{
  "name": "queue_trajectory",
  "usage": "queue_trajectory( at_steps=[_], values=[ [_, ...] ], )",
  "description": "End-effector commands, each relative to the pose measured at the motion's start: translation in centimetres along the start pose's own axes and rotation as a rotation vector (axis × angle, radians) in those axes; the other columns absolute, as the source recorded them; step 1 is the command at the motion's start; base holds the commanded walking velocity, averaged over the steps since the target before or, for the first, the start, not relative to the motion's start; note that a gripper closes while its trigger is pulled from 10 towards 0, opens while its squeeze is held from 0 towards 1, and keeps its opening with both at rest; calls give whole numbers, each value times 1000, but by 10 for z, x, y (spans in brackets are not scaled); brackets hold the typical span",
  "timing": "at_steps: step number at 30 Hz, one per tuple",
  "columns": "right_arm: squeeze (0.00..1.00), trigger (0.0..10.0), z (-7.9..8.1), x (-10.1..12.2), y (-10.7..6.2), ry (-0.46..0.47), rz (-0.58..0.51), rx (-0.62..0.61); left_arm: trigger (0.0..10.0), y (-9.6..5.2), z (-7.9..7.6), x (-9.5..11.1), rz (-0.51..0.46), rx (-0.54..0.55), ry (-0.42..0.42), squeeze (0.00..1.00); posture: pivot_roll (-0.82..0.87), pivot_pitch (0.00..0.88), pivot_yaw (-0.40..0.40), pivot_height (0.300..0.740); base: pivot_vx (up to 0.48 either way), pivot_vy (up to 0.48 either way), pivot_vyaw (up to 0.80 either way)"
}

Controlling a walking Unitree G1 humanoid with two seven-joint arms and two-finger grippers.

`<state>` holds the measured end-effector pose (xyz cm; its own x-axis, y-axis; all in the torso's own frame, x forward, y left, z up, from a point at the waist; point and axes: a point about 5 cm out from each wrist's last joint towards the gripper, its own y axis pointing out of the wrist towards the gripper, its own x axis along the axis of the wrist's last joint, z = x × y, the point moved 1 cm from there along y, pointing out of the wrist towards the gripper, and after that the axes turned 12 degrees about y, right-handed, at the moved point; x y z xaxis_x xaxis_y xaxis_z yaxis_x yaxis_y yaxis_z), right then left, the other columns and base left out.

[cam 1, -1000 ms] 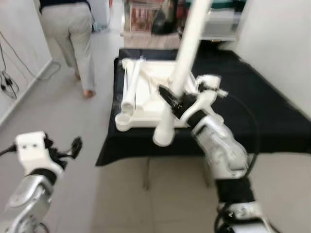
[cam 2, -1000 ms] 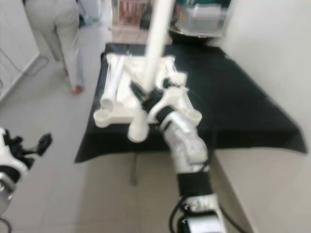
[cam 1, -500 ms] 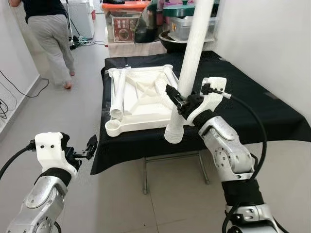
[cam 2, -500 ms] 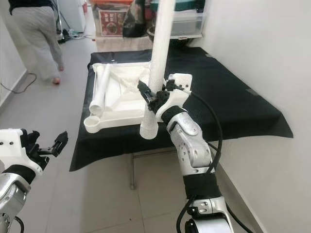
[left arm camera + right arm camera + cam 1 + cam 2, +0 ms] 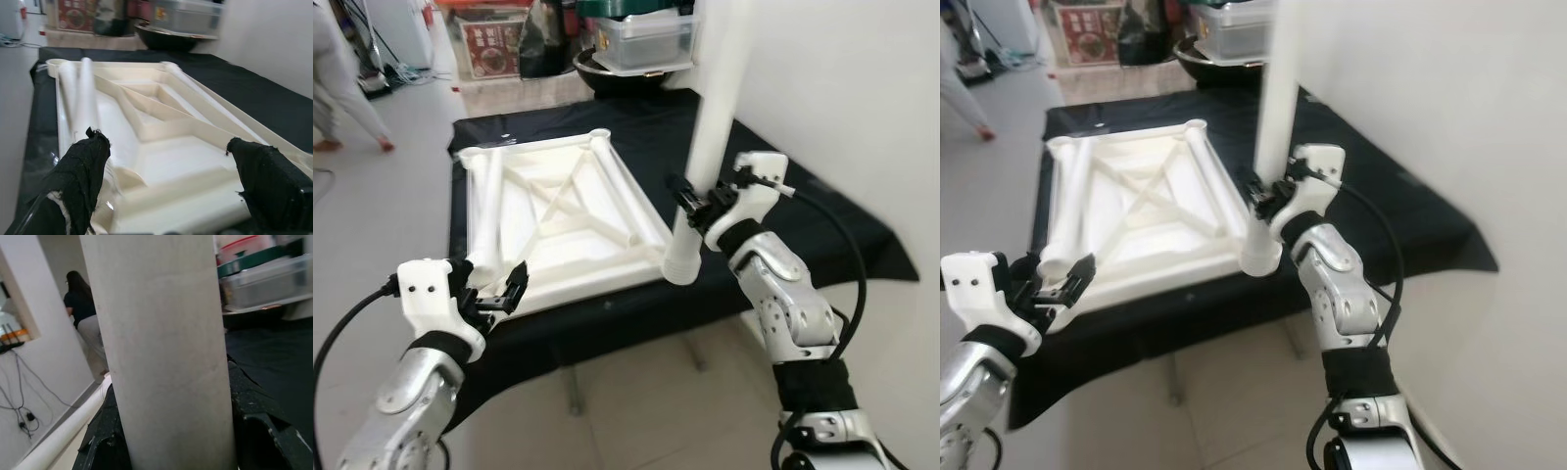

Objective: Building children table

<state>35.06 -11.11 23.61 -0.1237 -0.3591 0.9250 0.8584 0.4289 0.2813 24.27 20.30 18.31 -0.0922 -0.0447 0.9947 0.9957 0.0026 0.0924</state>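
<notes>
Black matte cloth covers the table (image 5: 803, 211), on which I see the smooth white plastic tabletop (image 5: 558, 220) lying underside up, ribbed with crossed braces. My right gripper (image 5: 697, 204) clamps a white cylindrical table leg (image 5: 710, 137) upright at the near right corner. Since half a second ago my view has closed in, and my left gripper (image 5: 499, 297), fingers spread, now hovers at the near left corner.

table leg (image 5: 715, 127) top cut off by frame edge, person (image 5: 337, 93) mostly out of frame
</notes>
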Motion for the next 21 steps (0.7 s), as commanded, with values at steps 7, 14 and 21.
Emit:
queue_trajectory(
  at_steps=[7, 14, 21],
  values=[
    [0, 10000, 18, 0, 2, -25, -32, 96, 10000, -1, -1, 0, -5, -10, 31, 0, 58, 0, -40, 740, 43, 0, -259],
    [0, 10000, 21, -1, 1, -23, -23, 130, 10000, -1, -7, -2, 1, -32, 76, 0, 56, 0, -43, 740, 0, -110, 0],
    [0, 10000, 23, -3, 1, -22, -2, 170, 10000, 0, -7, -3, 4, -13, 46, 0, 56, 0, -48, 740, 0, -206, 0]
  ],
)
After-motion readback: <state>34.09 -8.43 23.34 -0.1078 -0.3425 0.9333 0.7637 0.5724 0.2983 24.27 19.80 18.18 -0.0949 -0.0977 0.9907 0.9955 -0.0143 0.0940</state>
